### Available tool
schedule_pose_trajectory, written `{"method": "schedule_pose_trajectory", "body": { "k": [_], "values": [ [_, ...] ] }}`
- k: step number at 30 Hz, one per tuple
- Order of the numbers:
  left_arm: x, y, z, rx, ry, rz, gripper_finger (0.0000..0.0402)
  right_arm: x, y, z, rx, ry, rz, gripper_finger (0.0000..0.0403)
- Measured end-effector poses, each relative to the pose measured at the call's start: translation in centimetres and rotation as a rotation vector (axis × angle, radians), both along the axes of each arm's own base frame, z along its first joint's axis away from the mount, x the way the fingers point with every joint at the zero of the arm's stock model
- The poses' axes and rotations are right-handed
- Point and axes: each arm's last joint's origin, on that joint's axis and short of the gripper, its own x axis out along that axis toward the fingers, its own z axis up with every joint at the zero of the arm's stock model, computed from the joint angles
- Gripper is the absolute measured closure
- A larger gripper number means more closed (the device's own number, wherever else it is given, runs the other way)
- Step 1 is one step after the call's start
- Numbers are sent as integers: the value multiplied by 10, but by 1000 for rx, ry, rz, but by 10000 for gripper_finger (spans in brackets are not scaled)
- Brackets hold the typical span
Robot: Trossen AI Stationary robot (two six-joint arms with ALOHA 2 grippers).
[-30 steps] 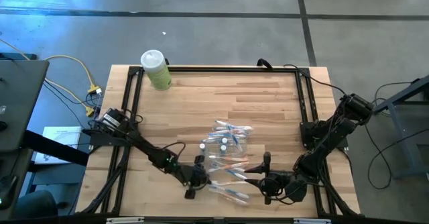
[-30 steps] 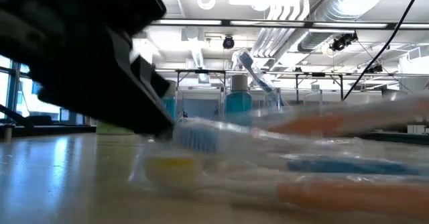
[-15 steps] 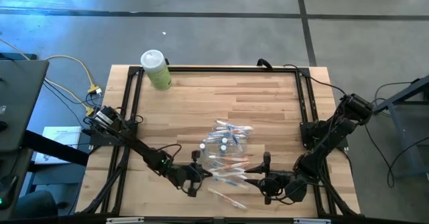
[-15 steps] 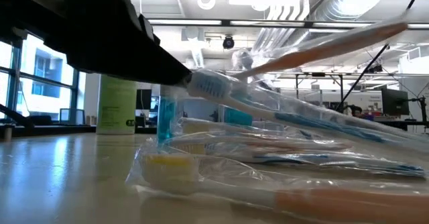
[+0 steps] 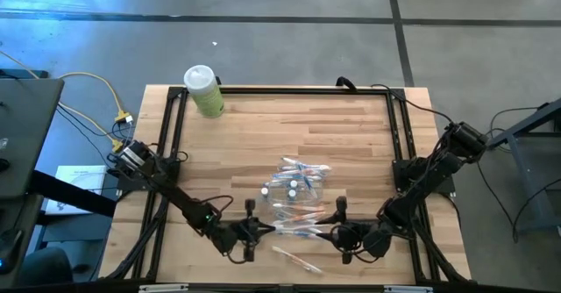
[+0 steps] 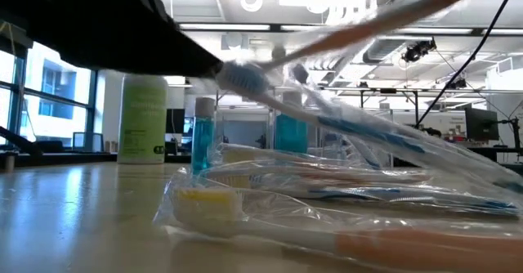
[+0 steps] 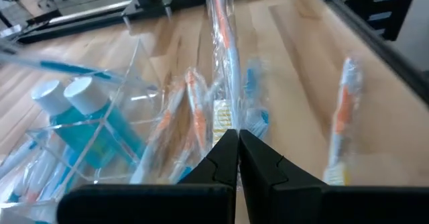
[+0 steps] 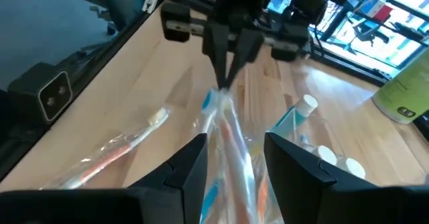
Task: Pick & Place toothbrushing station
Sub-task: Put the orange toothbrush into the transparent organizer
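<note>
The left gripper [image 5: 252, 230], low at the worktop's [image 5: 351, 135] near edge, is pinching one end of a wrapped brush [image 7: 224, 63]; its jaws are closed tight on the crinkled clear wrap, seen plainly in the left wrist view. The brush is lifting off the heap, tilted, bristle end by the jaws in the low view [image 6: 245, 78].

Judging by looks, it is very light, stiff along the handle, and the wrap is slick and soft, so a grip on film alone is likely to slip or tear. Taking hold on the handle itself, near an end, seems safer.

The station pile [image 5: 296, 201] is lying in the middle of the near half: clear holder pieces, slim blue- and orange-marked brushes, small blue tubes with white caps [image 7: 84, 93]. One loose brush [image 5: 296, 260] is lying apart, nearer the edge.

The right gripper [image 5: 340, 232] is hovering at the other end of the same brush; its jaws are standing apart, straddling the wrap [image 8: 231, 140], not visibly clamping it.

A green bottle [image 5: 203, 91] is standing at the far left corner.
</note>
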Motion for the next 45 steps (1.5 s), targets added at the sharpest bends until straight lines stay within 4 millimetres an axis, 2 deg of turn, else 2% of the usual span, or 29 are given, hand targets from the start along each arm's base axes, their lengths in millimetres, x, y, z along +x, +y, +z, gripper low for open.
{"method": "schedule_pose_trajectory", "body": {
  "k": [10, 24, 29, 37, 45],
  "values": [
    [-3, -2, 19, -47, -55, -19, 399, 0, 0, 0, -3, -1, -6, 263],
    [-4, -2, 18, -46, -47, -25, 399, 0, 0, 0, -23, -5, 4, 265],
    [-4, -2, 18, -47, -47, -25, 399, 0, 0, 1, -29, -7, 7, 297],
    [-4, -2, 18, -48, -47, -24, 399, 0, 0, 1, -50, -9, 18, 385],
    [-4, -2, 18, -40, -47, -27, 399, 0, 0, 1, -50, -10, 18, 374]
  ]
}}
